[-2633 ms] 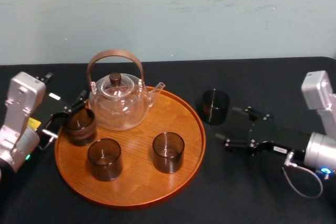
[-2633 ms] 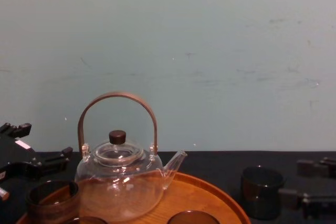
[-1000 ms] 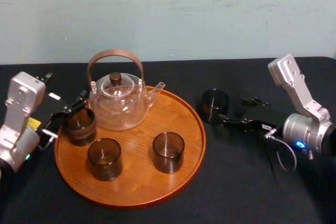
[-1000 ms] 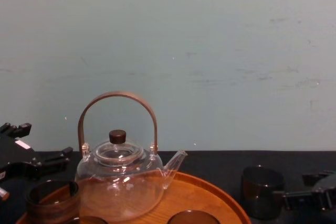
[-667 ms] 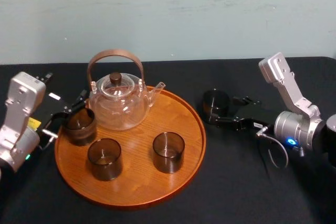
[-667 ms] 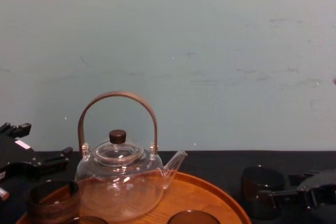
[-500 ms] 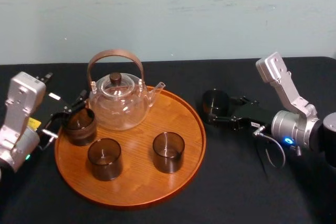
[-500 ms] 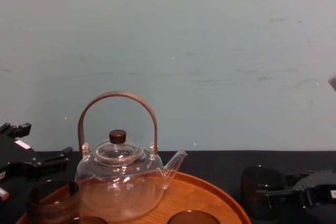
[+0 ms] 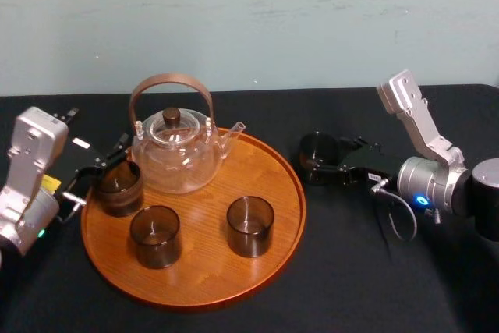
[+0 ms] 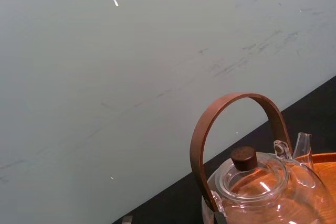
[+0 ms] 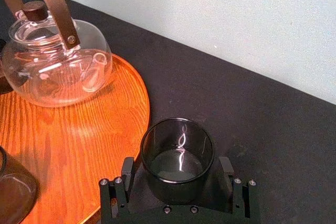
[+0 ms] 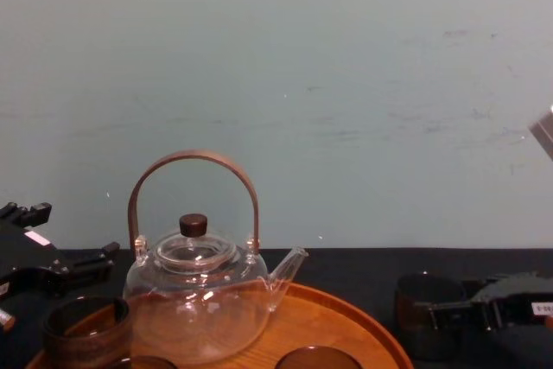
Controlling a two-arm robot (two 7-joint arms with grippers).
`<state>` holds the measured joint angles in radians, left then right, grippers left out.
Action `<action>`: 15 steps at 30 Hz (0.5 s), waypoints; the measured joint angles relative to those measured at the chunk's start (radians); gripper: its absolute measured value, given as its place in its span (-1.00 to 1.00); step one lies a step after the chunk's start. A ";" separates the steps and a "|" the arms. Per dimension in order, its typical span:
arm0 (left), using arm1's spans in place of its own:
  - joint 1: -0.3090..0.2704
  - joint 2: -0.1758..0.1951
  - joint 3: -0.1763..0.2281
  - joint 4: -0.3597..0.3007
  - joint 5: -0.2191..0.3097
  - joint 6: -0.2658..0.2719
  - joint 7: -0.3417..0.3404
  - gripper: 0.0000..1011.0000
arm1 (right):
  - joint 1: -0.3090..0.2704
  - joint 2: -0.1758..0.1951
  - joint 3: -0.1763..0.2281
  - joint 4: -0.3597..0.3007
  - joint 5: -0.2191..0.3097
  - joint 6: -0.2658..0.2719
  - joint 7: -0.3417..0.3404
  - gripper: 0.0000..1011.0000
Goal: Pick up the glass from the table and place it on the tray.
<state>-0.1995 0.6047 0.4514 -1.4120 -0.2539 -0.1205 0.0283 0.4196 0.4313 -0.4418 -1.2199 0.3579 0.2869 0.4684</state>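
Note:
The glass (image 9: 319, 157) is a dark smoky tumbler standing upright on the black table just right of the tray (image 9: 299, 193), a wide round orange-brown wooden tray with a low rim. My right gripper (image 9: 330, 160) lies low on the table, open, with one finger on each side of the glass. In the right wrist view the glass (image 11: 177, 156) sits between the fingers (image 11: 126, 174) with a gap on both sides. The chest view shows the glass (image 12: 425, 310) and the right gripper (image 12: 451, 307) at lower right. My left gripper (image 9: 93, 132) rests open by the tray's left edge.
On the tray stand a glass teapot (image 9: 175, 154) with a brown hoop handle and three more dark glasses (image 9: 118, 187), (image 9: 155, 235), (image 9: 249, 225). The tray's right front part is bare wood. A pale wall rises behind the table.
My right gripper has moved down and to the left, and its open fingers now reach around the glass. The glass, tray and left arm have not moved.

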 joint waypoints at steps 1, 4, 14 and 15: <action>0.000 0.000 0.000 0.000 0.000 0.000 0.000 0.98 | 0.005 -0.004 0.000 0.007 -0.001 0.000 0.000 0.98; 0.000 0.000 0.000 0.000 0.000 0.000 0.000 0.98 | 0.016 -0.011 -0.003 0.022 -0.005 -0.001 0.003 0.98; 0.000 0.000 0.000 0.000 0.000 0.000 0.000 0.98 | 0.041 -0.030 -0.013 0.058 -0.015 -0.007 0.011 0.98; 0.000 0.000 0.000 0.000 0.000 0.000 0.000 0.98 | 0.042 -0.031 -0.013 0.060 -0.016 -0.007 0.011 0.98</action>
<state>-0.1996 0.6047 0.4514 -1.4120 -0.2539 -0.1205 0.0283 0.4617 0.4002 -0.4550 -1.1597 0.3419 0.2800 0.4790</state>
